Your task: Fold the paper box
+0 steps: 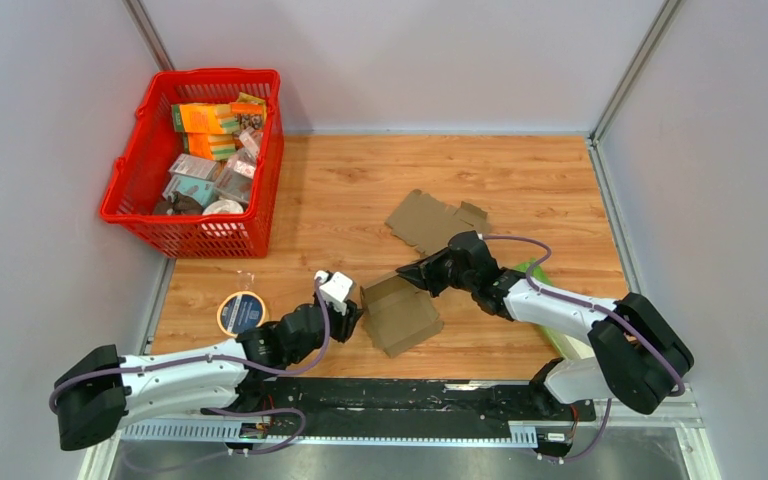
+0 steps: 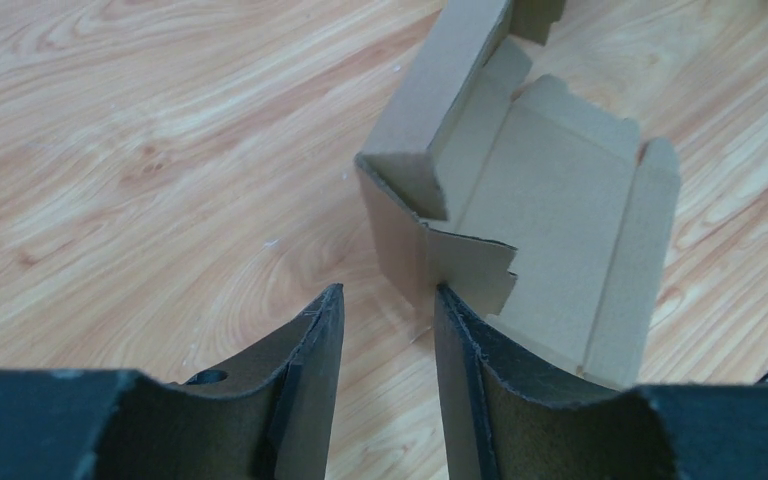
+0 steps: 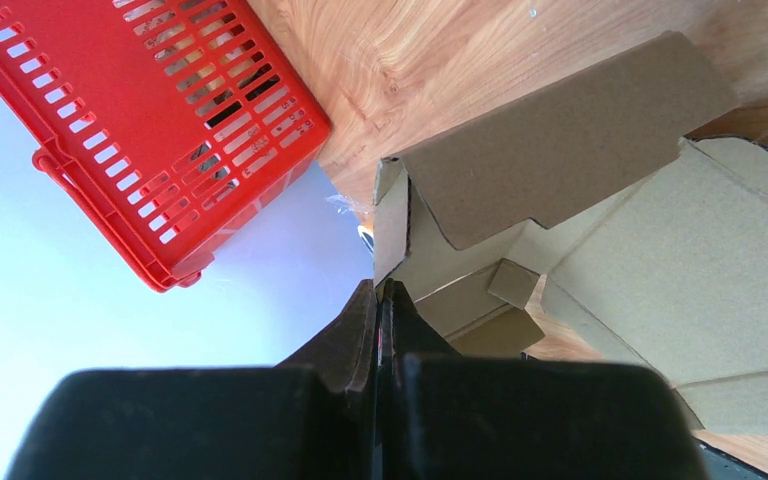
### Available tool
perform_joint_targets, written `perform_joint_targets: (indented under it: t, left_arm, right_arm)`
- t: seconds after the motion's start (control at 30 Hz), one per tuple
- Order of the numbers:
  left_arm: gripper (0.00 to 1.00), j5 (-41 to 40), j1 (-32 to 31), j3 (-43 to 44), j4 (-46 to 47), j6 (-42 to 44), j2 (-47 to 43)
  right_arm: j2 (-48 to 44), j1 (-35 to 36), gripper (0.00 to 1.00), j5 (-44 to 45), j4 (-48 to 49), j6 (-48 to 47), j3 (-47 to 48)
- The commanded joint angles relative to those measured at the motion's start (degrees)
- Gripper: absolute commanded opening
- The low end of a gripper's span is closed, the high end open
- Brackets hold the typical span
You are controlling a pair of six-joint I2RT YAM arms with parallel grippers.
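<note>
Cardboard paper box (image 1: 400, 315) sits half-folded at the table's (image 1: 360, 190) near edge. The left gripper (image 2: 388, 292) reaches low, jaws apart at its left corner. The right gripper (image 3: 378, 290), clenched, meets its far wall. The far-left red basket (image 1: 130, 215) holds packets (image 1: 205, 120).

Quick count: two cardboard pieces on the surface, one half-folded paper box (image 1: 401, 316) and one flat box blank (image 1: 432, 220). One red basket (image 1: 210, 236), holding too many packets to count. One tape roll (image 1: 241, 312). Two end effectors: left end effector (image 1: 353, 312), right end effector (image 1: 402, 272).
</note>
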Motion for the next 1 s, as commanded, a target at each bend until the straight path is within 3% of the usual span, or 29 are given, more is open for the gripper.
perform_joint_targets:
  t: [0.0, 0.3, 0.53, 0.97]
  left_arm:
    - [0.47, 4.36, 0.03, 2.66, 6.38, 1.50, 0.67]
    - [0.44, 0.50, 0.03, 4.06, 7.52, 1.50, 4.97]
    - [0.39, -0.56, 0.03, 3.37, 13.93, 1.06, 11.04]
    - [0.39, -0.99, -0.06, -2.61, 13.07, -0.78, 4.46]
  right_arm:
    - [-1.27, -0.09, 0.00, 0.38, 1.08, -0.21, -0.02]
    - [-2.06, 2.11, 0.00, 3.71, 10.56, -1.44, -4.59]
    - [-2.41, 4.92, 0.00, 9.68, 19.97, -5.66, -8.81]
    - [1.45, 7.21, 0.00, 15.58, 22.18, -9.62, -11.63]
